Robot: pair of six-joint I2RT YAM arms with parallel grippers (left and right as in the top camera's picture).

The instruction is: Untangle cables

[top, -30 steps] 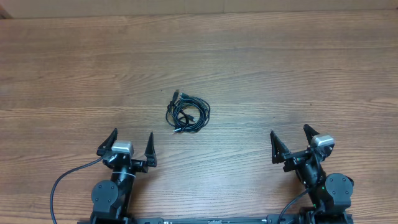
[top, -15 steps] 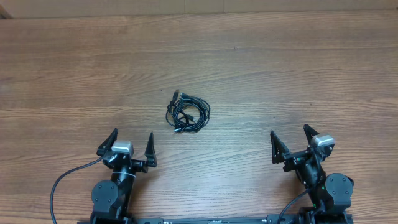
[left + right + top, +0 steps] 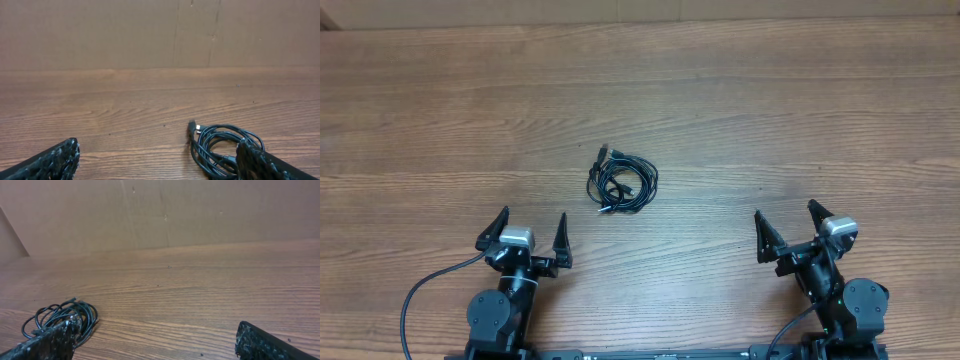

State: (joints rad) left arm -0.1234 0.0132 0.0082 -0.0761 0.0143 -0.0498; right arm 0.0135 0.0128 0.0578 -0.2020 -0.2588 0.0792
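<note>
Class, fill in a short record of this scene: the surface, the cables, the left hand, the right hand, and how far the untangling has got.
surface: wooden table
cables: one black coiled bundle lying mid-table, with a plug poking out at the far-left edge
left hand: open, empty, apart from the bundle
right hand: open, empty, farther from the bundle than the left
progress: not begun; bundle tangled and untouched

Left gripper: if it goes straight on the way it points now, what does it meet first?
Probably nothing: ahead of the left gripper lies only table. The cables sit to the right of its line, judging by the overhead view.
</note>
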